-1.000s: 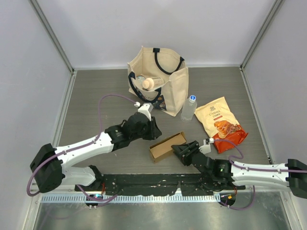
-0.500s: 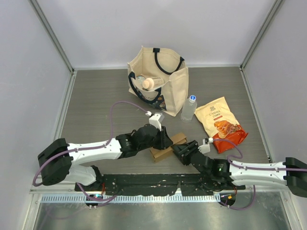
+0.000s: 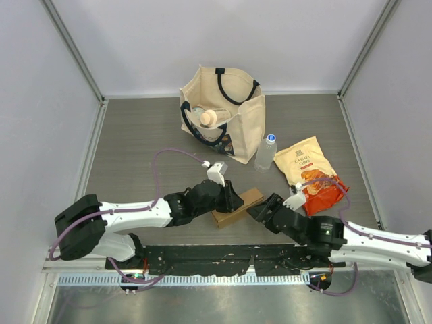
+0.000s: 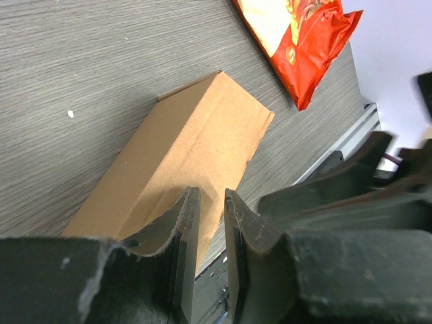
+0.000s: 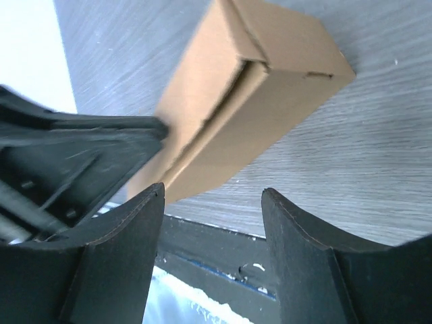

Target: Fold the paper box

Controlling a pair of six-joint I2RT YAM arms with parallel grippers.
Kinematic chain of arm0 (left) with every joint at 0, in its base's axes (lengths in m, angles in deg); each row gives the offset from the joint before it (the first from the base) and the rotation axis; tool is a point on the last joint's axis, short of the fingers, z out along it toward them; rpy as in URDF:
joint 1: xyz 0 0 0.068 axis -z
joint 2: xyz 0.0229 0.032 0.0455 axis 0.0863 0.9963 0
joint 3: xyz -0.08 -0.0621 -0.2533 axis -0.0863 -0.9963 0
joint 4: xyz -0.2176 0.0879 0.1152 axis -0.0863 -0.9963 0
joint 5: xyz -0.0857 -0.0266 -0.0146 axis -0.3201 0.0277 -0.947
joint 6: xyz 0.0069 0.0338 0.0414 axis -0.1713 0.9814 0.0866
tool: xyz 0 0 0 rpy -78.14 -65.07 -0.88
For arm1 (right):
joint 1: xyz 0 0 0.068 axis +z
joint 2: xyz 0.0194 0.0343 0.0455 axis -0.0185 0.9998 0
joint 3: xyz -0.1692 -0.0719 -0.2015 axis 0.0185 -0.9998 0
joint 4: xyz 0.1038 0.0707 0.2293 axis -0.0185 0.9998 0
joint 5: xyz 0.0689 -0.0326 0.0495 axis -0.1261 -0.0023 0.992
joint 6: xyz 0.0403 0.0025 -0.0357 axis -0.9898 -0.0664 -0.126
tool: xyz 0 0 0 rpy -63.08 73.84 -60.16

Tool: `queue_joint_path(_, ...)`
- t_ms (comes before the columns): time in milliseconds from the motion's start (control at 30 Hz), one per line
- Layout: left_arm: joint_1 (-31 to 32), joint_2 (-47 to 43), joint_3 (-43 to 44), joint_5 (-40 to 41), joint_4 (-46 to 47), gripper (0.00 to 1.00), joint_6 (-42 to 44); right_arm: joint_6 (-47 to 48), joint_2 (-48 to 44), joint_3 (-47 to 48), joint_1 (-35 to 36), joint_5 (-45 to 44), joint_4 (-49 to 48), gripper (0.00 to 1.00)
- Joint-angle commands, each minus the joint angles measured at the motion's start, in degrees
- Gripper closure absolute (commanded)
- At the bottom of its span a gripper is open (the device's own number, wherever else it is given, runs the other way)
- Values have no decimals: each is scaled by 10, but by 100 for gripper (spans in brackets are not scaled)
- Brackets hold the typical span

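The paper box (image 3: 240,204), plain brown cardboard, lies near the table's front edge with its lid down. It also shows in the left wrist view (image 4: 196,135) and the right wrist view (image 5: 270,81). My left gripper (image 3: 231,200) sits over the box's left part. Its jaws (image 4: 210,199) are almost together, with only a thin gap and nothing between them. My right gripper (image 3: 260,210) is just off the box's right end. It is wide open and empty (image 5: 212,202), with the box ahead of its fingertips.
A cream tote bag (image 3: 229,115) with items inside stands at the back. A clear bottle (image 3: 266,152) stands beside it. An orange-and-cream snack pouch (image 3: 312,174) lies to the right. The black base rail (image 3: 223,255) runs just in front of the box.
My left arm has swung right and down onto the box. The box, open-topped a second ago, now has its lid down. My right gripper has drawn back slightly to the right.
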Motion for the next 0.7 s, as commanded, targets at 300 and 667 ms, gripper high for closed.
queue_joint_path(300, 9, 9, 3, 14, -63, 74, 21, 226, -12, 165, -27, -157, 139, 25)
queue_joint_path(667, 11, 13, -1, 14, -61, 73, 20, 446, 30, 56, -361, 250, -139, 30)
